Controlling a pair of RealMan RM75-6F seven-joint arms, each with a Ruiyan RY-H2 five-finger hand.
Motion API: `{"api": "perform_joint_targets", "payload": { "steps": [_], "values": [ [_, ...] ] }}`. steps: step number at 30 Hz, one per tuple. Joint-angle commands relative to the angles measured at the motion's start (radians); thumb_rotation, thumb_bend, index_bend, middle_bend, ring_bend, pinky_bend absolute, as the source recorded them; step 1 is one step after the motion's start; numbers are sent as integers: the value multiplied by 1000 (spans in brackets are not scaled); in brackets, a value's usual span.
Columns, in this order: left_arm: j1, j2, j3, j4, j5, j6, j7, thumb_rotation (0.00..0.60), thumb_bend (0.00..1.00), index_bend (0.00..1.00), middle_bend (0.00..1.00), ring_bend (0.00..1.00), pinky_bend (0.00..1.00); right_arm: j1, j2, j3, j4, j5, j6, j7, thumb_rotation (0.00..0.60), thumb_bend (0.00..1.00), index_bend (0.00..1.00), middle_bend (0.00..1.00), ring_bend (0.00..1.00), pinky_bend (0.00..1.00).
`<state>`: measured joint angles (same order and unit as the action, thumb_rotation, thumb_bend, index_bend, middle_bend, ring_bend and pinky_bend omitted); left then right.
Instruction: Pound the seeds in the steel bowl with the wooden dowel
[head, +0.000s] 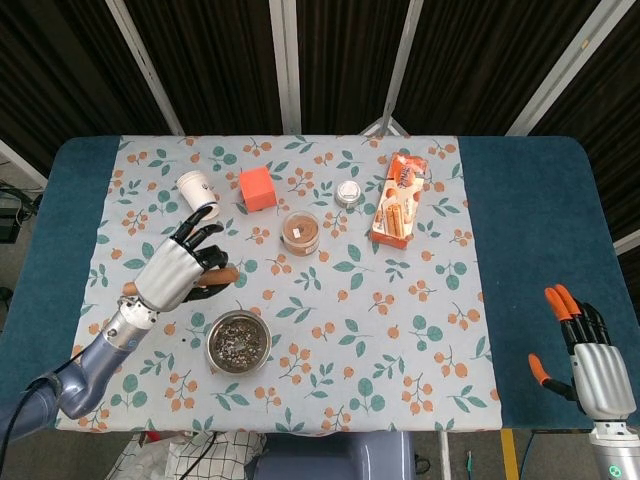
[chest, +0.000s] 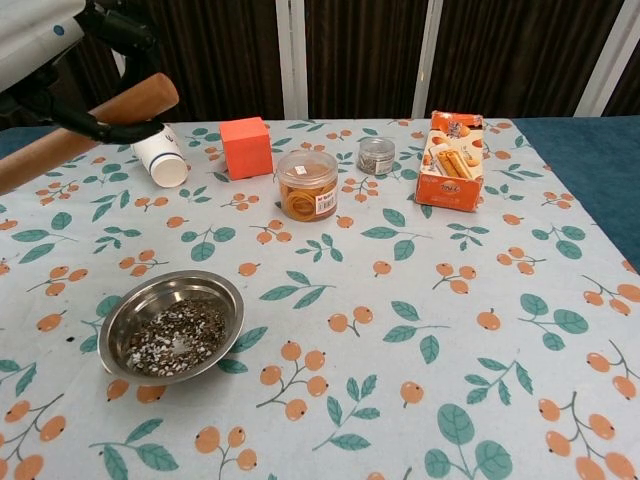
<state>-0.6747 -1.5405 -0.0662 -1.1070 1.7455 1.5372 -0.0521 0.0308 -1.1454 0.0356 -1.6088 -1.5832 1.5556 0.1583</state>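
The steel bowl (head: 238, 343) (chest: 172, 326) of dark seeds stands on the patterned cloth near the front left. My left hand (head: 177, 271) (chest: 60, 60) grips the wooden dowel (chest: 90, 128) (head: 218, 275), which now lies almost level, lifted out of the bowl and off to its far left. The dowel's round end points right; most of its length is hidden by the hand in the head view. My right hand (head: 585, 352) hangs open over the table's front right corner, holding nothing.
Along the back are a white paper cup (head: 198, 194) (chest: 160, 156) on its side, an orange cube (head: 258, 188) (chest: 245, 146), a clear jar (head: 300, 232) (chest: 307, 184), a small tin (head: 348, 194) (chest: 376, 155) and an orange snack box (head: 398, 200) (chest: 450, 160).
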Motion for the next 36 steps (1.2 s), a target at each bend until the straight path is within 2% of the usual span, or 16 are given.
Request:
{"api": "perform_joint_targets", "payload": {
  "steps": [1, 13, 18, 26, 36],
  "values": [
    [24, -28, 19, 91, -29, -28, -43, 600, 583, 679, 751, 288, 156, 1, -1, 1, -1, 3, -4, -1, 600, 367, 0, 0, 0, 0],
    [15, -191, 65, 417, -34, -112, -138, 600, 583, 680, 752, 288, 156, 5, 3, -1, -7, 13, -20, 1, 600, 367, 0, 0, 0, 0],
    [13, -236, 82, 496, -32, -137, -136, 600, 583, 659, 739, 287, 155, 4, 6, 1, -7, 17, -20, 10, 600, 367, 0, 0, 0, 0],
    [25, -251, 96, 506, -55, -200, -90, 600, 495, 541, 603, 212, 96, 2, 7, -1, -11, 17, -19, 5, 600, 367, 0, 0, 0, 0],
    [49, -231, 57, 426, -126, -236, -67, 600, 377, 321, 302, 92, 27, 1, 5, 0, -12, 16, -16, -1, 600, 367, 0, 0, 0, 0]
  ]
}}
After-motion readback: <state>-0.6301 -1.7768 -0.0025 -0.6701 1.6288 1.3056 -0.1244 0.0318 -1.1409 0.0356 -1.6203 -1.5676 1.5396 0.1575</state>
